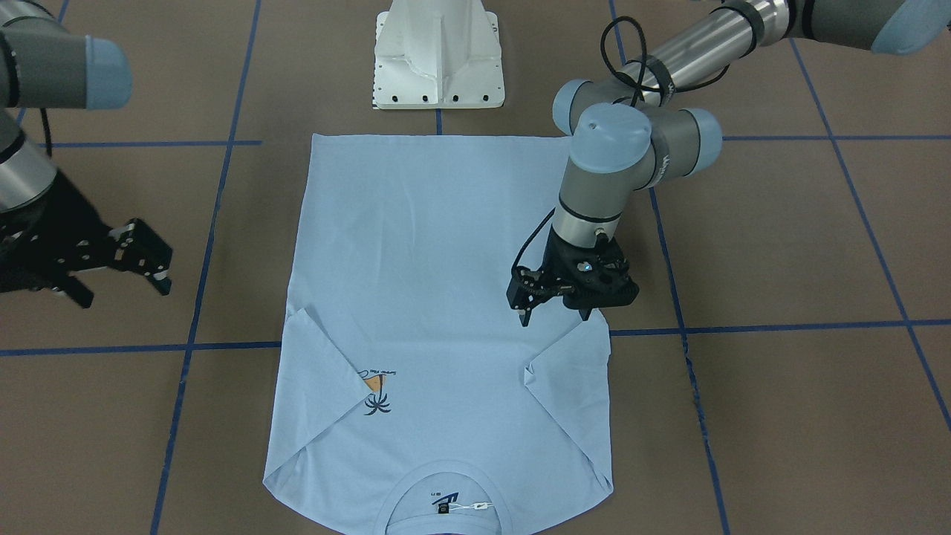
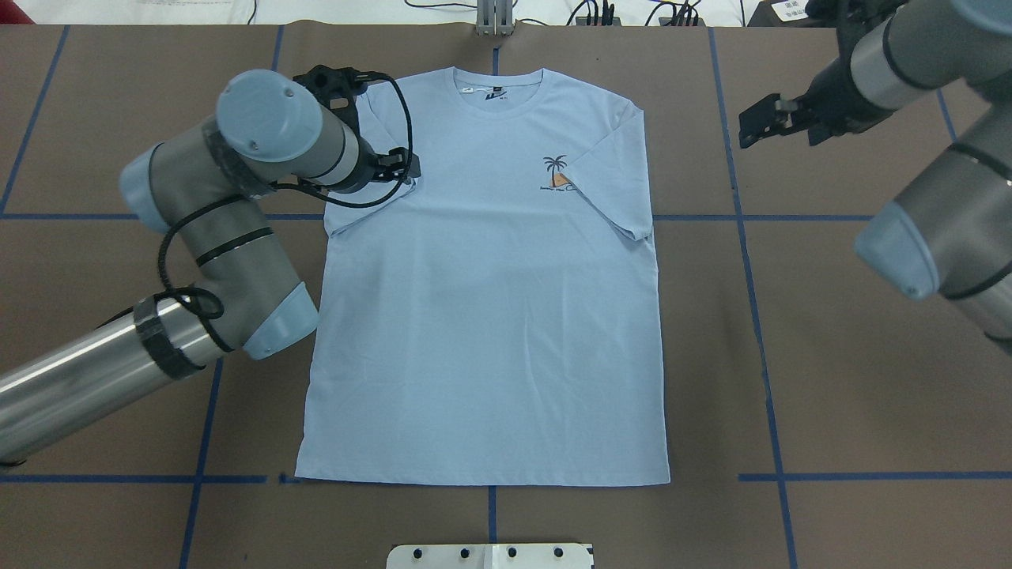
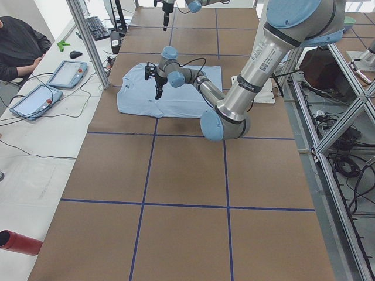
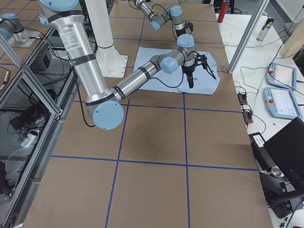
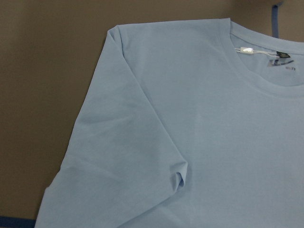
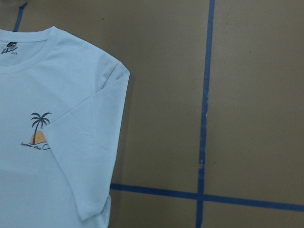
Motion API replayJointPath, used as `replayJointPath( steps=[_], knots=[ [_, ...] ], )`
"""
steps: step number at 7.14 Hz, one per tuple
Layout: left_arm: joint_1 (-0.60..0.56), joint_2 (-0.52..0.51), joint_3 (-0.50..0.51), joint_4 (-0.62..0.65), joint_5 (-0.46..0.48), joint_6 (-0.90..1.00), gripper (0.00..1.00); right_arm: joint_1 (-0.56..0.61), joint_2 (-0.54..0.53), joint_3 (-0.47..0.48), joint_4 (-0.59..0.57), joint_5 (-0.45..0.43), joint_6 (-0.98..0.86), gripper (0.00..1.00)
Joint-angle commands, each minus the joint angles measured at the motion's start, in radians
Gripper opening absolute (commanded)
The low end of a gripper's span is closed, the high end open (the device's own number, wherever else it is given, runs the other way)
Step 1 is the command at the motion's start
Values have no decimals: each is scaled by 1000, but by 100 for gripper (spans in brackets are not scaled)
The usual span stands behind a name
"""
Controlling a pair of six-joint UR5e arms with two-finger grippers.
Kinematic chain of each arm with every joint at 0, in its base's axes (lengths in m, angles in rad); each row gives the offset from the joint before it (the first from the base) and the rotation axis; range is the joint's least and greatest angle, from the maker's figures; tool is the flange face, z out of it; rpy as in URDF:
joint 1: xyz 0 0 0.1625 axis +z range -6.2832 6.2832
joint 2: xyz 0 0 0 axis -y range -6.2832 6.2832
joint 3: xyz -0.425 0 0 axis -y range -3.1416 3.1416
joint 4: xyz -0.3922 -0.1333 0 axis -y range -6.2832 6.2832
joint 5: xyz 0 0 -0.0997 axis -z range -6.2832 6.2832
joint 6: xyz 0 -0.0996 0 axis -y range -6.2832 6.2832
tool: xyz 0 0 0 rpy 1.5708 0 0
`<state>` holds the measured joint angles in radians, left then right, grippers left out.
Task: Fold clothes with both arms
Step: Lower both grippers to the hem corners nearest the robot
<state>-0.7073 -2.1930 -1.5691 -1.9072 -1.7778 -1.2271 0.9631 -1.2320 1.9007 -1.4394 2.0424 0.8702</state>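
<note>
the left gripper (image 1: 555,316) points down with its two fingers spread and nothing between them. it hangs over the light blue t-shirt (image 1: 438,245), at the tip of the folded-in left sleeve (image 1: 568,386) and near the shirt's side edge; its tips do not touch the cloth. the right gripper (image 1: 122,290) is also spread and empty, over the bare brown table (image 1: 780,245), well apart from the shirt's other side and about level with the right sleeve (image 1: 312,386). the t-shirt lies flat and face up between the two, collar (image 1: 446,472) away from the robot, hem near the white base (image 1: 438,59). both sleeves are turned in over the chest, and the right one covers the edge of the palm print (image 1: 377,397).
</note>
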Motion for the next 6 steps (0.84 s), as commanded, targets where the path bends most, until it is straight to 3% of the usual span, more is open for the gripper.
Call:
replayJointPath(
  steps=[1,4,5,6],
  knots=[
    [29,161,-237,-1,-5,-1,100,-270,-105,203,-1,-236,325,100],
    [167,344,-464,-6,43,-166,100,-650,-228,375,0,-558,710,100],
    [237,407,-510,-12,94,-237,100,-775,-257,395,2,-678,816,98],
    [309,465,-563,-13,127,-311,100,-882,-295,397,86,-791,907,95]
  ],
)
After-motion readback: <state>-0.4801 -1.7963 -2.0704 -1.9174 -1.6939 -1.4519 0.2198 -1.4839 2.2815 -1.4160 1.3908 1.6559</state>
